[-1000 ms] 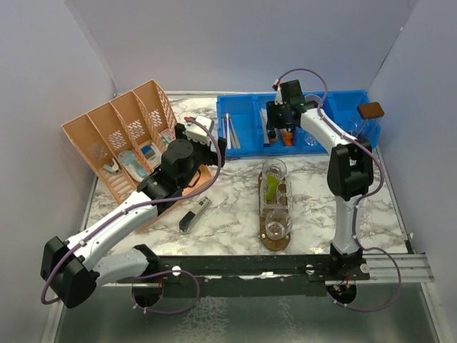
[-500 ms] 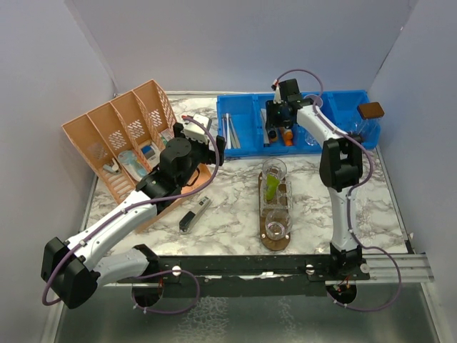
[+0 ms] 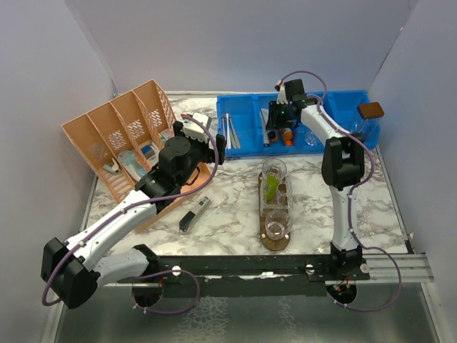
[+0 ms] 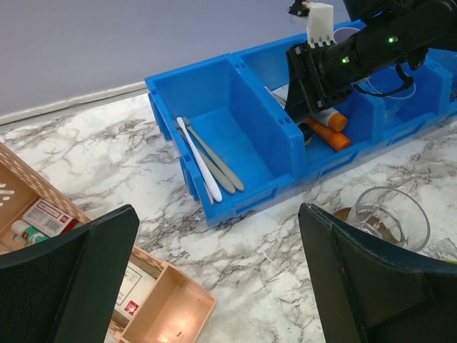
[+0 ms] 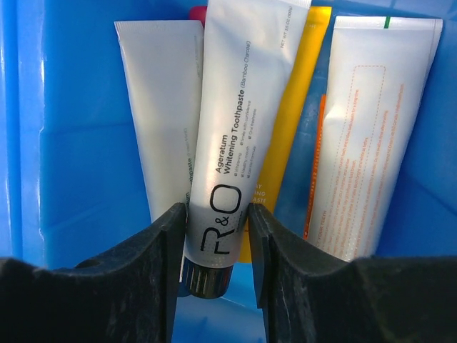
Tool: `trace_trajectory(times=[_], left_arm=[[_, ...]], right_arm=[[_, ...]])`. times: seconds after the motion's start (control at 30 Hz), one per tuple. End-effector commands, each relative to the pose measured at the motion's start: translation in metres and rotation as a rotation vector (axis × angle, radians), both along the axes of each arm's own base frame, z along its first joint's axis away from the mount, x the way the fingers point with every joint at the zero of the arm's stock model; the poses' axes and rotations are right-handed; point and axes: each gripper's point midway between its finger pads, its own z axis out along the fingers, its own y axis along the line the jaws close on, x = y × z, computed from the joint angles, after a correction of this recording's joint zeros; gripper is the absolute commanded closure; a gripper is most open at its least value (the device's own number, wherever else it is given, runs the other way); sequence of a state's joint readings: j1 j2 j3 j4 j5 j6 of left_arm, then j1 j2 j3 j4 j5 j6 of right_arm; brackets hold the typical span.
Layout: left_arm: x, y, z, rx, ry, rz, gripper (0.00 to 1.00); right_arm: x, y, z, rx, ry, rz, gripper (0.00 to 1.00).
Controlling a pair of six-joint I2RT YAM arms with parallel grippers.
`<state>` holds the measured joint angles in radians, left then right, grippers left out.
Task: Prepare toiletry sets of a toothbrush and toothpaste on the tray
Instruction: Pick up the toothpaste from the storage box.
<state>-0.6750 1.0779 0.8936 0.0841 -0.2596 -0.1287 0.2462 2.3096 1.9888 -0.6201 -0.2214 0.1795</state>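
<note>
Presently the right gripper (image 5: 218, 214) is down in the middle compartment of the blue bin (image 3: 246, 121), at the far side of the table (image 3: 228, 214); its fingers (image 5: 128, 279) straddle the cap end of a white tube (image 5: 232, 128) marked R&O, each close against one side of it, but whether they press on it I cannot tell; this tube lies among others, with a plain tube (image 5: 161, 107) to its left and a yellow tube (image 5: 293, 121) and an orange-printed tube (image 5: 364, 136) to its right. The left gripper (image 4: 218, 214) hovers over the table, just right of the orange basket (image 3: 100, 139); its fingers stand wide apart with nothing between them; it faces the bin, where toothbrushes (image 4: 211, 161) lie in the left compartment. The tray (image 3: 275, 244) lies on the table near the middle, its length running near to far, on the near side of the bin and apart from it; three clear tumblers (image 3: 277, 225) stand on it in a row; a lime tube (image 3: 271, 187) shows toward the far end of that row. A small dark object (image 3: 194, 213) lies on the table left of the tray.
</note>
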Motion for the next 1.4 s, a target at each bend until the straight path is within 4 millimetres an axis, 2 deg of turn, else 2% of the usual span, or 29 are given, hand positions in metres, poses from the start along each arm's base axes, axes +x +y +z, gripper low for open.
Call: trace_trajectory(times=[0.0, 0.1, 0.2, 0.33, 0.4, 0.43, 0.67, 0.87, 1.0, 1.13, 1.27, 1.37], left_arm=[[0.0, -0.002, 0.02, -0.044, -0.033, -0.011, 0.01], [0.0, -0.002, 0.021, -0.047, -0.033, -0.012, 0.01], [0.0, -0.003, 0.021, -0.048, -0.032, -0.013, 0.01], [0.0, -0.002, 0.021, -0.048, -0.032, -0.012, 0.01], [0.0, -0.002, 0.02, -0.047, -0.031, -0.011, 0.01], [0.0, -0.001, 0.021, -0.048, -0.034, -0.01, 0.01], [0.001, -0.003, 0.019, -0.049, -0.025, -0.018, 0.01], [-0.001, -0.013, 0.017, -0.055, -0.009, -0.064, 0.01], [-0.005, -0.042, 0.009, -0.056, 0.052, -0.204, 0.01], [-0.012, -0.071, 0.002, -0.1, 0.139, -0.353, 0.01], [-0.016, -0.087, -0.005, -0.161, 0.202, -0.426, 0.02], [-0.014, -0.091, -0.017, -0.167, 0.255, -0.424, 0.02]], right_arm=[[-0.003, 0.012, -0.011, 0.08, 0.037, 0.029, 0.58], [-0.004, 0.011, -0.017, 0.07, 0.051, 0.029, 0.57], [-0.004, 0.009, -0.016, 0.064, 0.048, 0.025, 0.61], [-0.004, 0.009, -0.002, 0.084, 0.022, 0.014, 0.75], [-0.004, 0.007, 0.02, 0.104, -0.021, -0.004, 0.76], [-0.008, 0.005, 0.022, 0.117, -0.028, -0.015, 0.76], [-0.021, -0.007, 0.083, 0.269, -0.161, -0.07, 0.79], [-0.053, -0.006, 0.14, 0.385, -0.283, -0.046, 0.79], [-0.088, 0.006, 0.175, 0.533, -0.325, 0.003, 0.79], [-0.126, 0.038, 0.199, 0.653, -0.34, 0.054, 0.79], [-0.158, 0.078, 0.208, 0.706, -0.337, 0.049, 0.79], [-0.172, 0.097, 0.21, 0.743, -0.346, -0.003, 0.79]])
